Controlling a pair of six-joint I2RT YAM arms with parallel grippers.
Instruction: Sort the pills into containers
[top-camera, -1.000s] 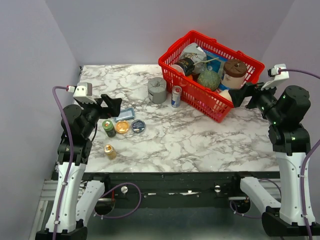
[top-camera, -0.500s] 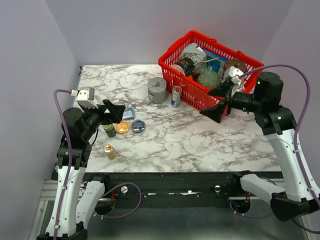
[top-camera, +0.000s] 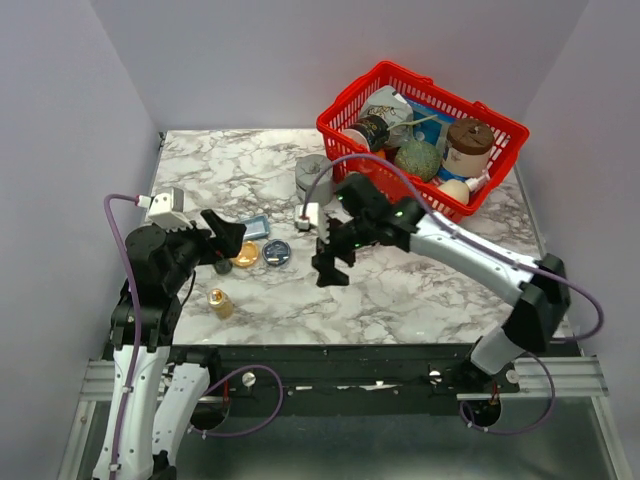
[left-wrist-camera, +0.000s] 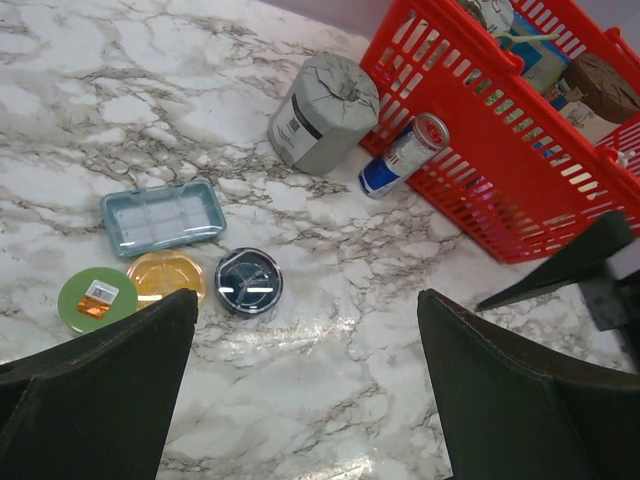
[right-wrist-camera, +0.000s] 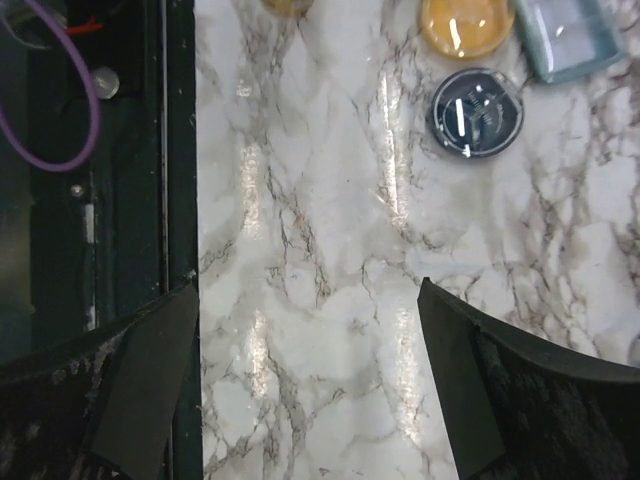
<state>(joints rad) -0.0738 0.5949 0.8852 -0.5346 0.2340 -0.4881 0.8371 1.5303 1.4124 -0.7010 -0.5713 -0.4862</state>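
Note:
The orange dish (top-camera: 244, 255) (left-wrist-camera: 166, 276) (right-wrist-camera: 467, 25) and the dark blue dish (top-camera: 277, 252) (left-wrist-camera: 248, 283) (right-wrist-camera: 477, 111) lie side by side on the marble at the left. No loose pills can be made out. A pale blue compartment box (top-camera: 252, 227) (left-wrist-camera: 160, 217) lies just behind the dishes. My left gripper (top-camera: 232, 238) (left-wrist-camera: 305, 400) hovers open just left of the dishes, holding nothing. Over bare marble right of the blue dish hangs my right gripper (top-camera: 330, 262) (right-wrist-camera: 310, 380), open and empty.
A green-lidded bottle (left-wrist-camera: 97, 299) stands left of the orange dish, and a small amber bottle (top-camera: 220, 302) nearer the front edge. The grey notched block (left-wrist-camera: 322, 113), a can (left-wrist-camera: 403, 158) and the full red basket (top-camera: 497, 122) stand at the back right.
My right arm has swung from beside the basket across to the middle of the table, near the dishes. The left gripper has barely shifted. Both stay open.

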